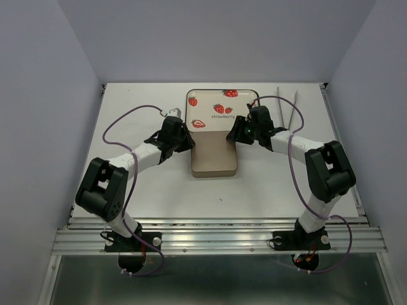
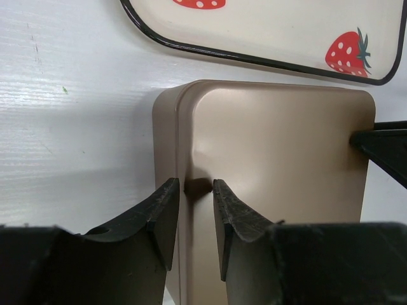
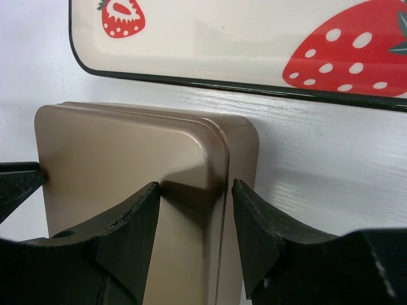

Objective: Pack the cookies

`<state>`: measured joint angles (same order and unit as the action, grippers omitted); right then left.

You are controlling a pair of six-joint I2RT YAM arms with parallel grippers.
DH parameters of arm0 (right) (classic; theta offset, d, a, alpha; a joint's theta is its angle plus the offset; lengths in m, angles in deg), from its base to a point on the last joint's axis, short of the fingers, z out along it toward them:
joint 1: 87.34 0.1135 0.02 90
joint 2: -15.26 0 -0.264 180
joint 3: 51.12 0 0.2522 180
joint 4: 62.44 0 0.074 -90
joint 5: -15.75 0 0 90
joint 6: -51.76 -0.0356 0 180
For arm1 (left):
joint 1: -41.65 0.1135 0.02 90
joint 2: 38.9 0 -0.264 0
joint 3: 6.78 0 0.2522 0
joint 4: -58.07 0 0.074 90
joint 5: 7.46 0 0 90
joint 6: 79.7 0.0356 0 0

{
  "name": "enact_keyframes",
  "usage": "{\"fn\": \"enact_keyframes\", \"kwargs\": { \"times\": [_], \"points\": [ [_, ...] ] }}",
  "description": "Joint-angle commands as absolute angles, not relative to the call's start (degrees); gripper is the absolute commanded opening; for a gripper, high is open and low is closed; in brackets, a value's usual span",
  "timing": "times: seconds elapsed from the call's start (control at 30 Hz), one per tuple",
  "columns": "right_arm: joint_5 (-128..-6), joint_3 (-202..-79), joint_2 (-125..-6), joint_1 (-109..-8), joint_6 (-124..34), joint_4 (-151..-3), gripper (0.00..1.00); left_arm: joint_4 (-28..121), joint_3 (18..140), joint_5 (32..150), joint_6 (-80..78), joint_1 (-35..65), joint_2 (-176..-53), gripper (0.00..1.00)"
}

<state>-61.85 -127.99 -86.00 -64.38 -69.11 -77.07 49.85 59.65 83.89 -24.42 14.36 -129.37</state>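
The cookies are out of view. A closed gold tin (image 1: 214, 155) lies mid-table, its lid on top (image 2: 280, 152) (image 3: 121, 152). My left gripper (image 1: 189, 141) sits at the tin's left edge. In the left wrist view its jaws (image 2: 196, 187) stand slightly open astride the lid's left rim. My right gripper (image 1: 234, 135) is at the tin's right edge. There the jaws (image 3: 196, 190) are apart, one finger over the lid top and one outside the rim, with gaps on both sides.
A cream tray with printed strawberries and a black rim (image 1: 210, 98) (image 2: 273, 25) (image 3: 210, 38) lies just behind the tin, touching or nearly so. Thin metal tongs (image 1: 289, 108) lie at the back right. White walls enclose the table on three sides.
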Motion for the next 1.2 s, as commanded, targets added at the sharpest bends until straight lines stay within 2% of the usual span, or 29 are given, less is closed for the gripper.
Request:
{"fn": "enact_keyframes", "kwargs": {
  "times": [0.0,0.03,0.2,0.23,0.27,0.33,0.43,0.47,0.5,0.53,0.57,0.67,0.7,0.9,1.17],
  "points": [
    [-64.84,-130.1,-85.03,-63.96,-67.69,-76.03,0.56,49.76,62.0,83.16,-23.53,14.23,-126.26,0.41],
    [-65.37,-130.27,-83.81,-63.96,-67.51,-77.07,0.56,49.41,62.18,80.9,-23.45,14.23,-125.56,0.42],
    [-67.49,-130.18,-78.88,-63.96,-65.4,-78.93,0.61,49.14,62.79,79.47,-22.22,14.14,-121.79,0.71],
    [-67.31,-130.1,-78.18,-63.96,-65.31,-79.1,0.6,49.23,62.97,79.38,-22.04,14.23,-120.65,0.77],
    [-66.7,-129.92,-77.3,-63.44,-64.96,-79.11,0.58,49.75,63.15,79.64,-21.26,14.23,-120.29,0.93],
    [-66.17,-130.01,-77.12,-62.74,-64.78,-78.93,0.5,50.89,63.67,80.86,-20.81,14.23,-119.84,0.99],
    [-66.34,-130.8,-78.17,-61.25,-63.99,-78.93,0.37,52.47,64.55,83.15,-20.2,14.14,-120.9,0.99],
    [-66.52,-131.49,-79.3,-61.24,-63.99,-78.93,0.35,52.91,64.81,84.55,-20.11,14.14,-121.42,0.98],
    [-67.13,-131.85,-79.84,-61.24,-64.25,-78.93,0.32,53.44,65.43,85.17,-20.11,14.06,-122.04,0.93],
    [-67.83,-132.03,-80.28,-61.24,-64.78,-78.58,0.28,53.97,65.78,86.83,-19.76,14.14,-123.61,0.85],
    [-68.27,-132.03,-80.8,-61.24,-65.04,-78.23,0.27,54.67,66.31,87.46,-19.76,14.14,-124.58,0.63],
    [-70.03,-132.29,-82.82,-61.24,-66.01,-77.79,0.23,55.12,68.33,89.66,-19.58,14.14,-129.06,0.39],
    [-70.64,-132.12,-83.44,-61.24,-66.19,-77.79,0.23,55.03,69.2,90.01,-19.49,14.06,-131.16,0.35],
    [-73.28,-130.28,-89.24,-61.24,-70.22,-78.92,0.18,54.42,70.79,90.37,-19.05,14.14,-137.06,0.34],
    [-78.47,-125.44,-86.35,-61.24,-73.48,-80.25,0.16,52.4,72.81,88.88,-18.09,14.14,-141.47,0.31]
  ]
}}
